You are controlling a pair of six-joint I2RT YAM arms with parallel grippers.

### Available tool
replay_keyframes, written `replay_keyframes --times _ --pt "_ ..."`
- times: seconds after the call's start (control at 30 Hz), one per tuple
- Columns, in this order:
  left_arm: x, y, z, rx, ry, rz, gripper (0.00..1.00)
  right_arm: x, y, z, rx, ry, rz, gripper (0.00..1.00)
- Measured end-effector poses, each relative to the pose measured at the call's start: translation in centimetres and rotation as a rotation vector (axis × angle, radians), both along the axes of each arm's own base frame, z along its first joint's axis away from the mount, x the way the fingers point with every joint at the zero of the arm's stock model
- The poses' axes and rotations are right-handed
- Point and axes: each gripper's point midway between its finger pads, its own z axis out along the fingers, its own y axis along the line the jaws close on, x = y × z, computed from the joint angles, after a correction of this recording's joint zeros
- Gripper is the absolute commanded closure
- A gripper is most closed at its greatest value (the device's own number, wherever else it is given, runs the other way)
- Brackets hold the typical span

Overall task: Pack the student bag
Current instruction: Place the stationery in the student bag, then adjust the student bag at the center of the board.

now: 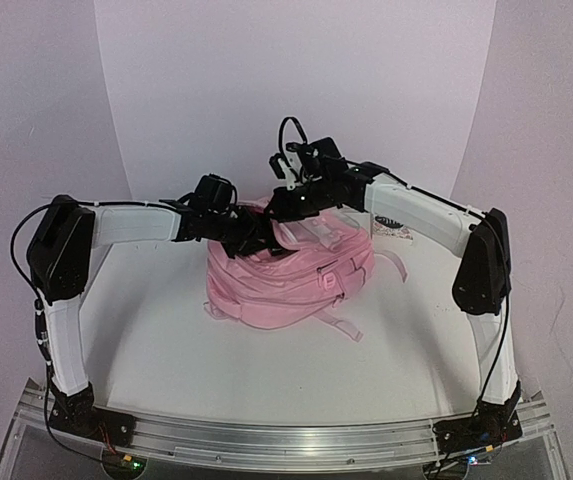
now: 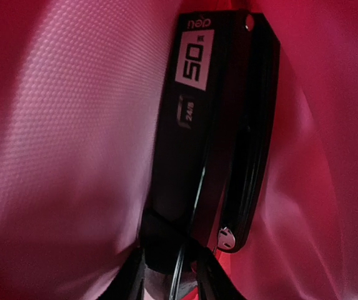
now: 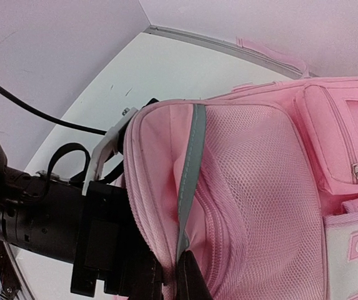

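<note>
Inside the bag [image 1: 296,280], which lies slumped in the middle of the table [image 1: 156,340], the left hand [image 2: 174,278] is sunk among the pink lining [image 2: 72,156] with a black stapler [image 2: 210,125] straight ahead of it. The stapler's long axis runs away from the hand, deeper into the bag. Its near end sits between the two fingers, which look pressed onto it, though the grip is partly cut off at the bottom edge of the wrist view. Seen from above, this arm enters the bag's mouth from the left, at its far upper side. The right hand [image 3: 174,275] reaches in from the right and is pinched tight on the grey-trimmed rim [image 3: 190,175] of the mouth, holding the opening up. The left hand is therefore the one on the stapler. I judge the stapler already lined up with the inside of the bag. Letting go and backing out leftward along that same axis should leave it packed, provided the right hand holds the mouth open.
</note>
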Motion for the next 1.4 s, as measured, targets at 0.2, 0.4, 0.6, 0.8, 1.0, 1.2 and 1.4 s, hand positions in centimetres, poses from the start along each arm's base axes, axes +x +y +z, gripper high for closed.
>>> replay_keyframes --times 0.2,0.4,0.6,0.8,1.0,1.2,1.4 --pt "0.3 -0.5 0.5 -0.046 -0.054 -0.009 0.26 -0.3 -0.6 -0.7 -0.018 -0.008 0.009 1.0" --pt "-3.5 2.4 4.1 -0.003 -0.124 -0.017 0.08 -1.2 -1.4 -0.6 -0.031 -0.012 0.039 1.0" --pt "-5.6 4.6 9.8 0.015 -0.253 -0.036 0.0 -1.2 -4.1 0.1 -0.034 0.002 0.071 1.0" --pt "-5.8 8.0 8.3 0.132 -0.224 -0.04 0.0 -1.5 -8.9 0.2 -0.104 -0.028 0.181 1.0" --pt "-4.9 11.4 6.4 0.22 -0.192 -0.041 0.0 -2.4 -13.5 -0.3 -0.219 -0.064 0.301 0.85" --pt "-3.1 9.1 5.9 0.261 -0.244 -0.228 0.02 -4.9 -14.9 -1.1 -0.28 -0.075 0.468 0.43" --pt "-0.8 6.2 4.6 0.312 -0.375 -0.464 0.1 -7.7 -15.5 -1.3 -0.301 -0.027 0.59 0.37"
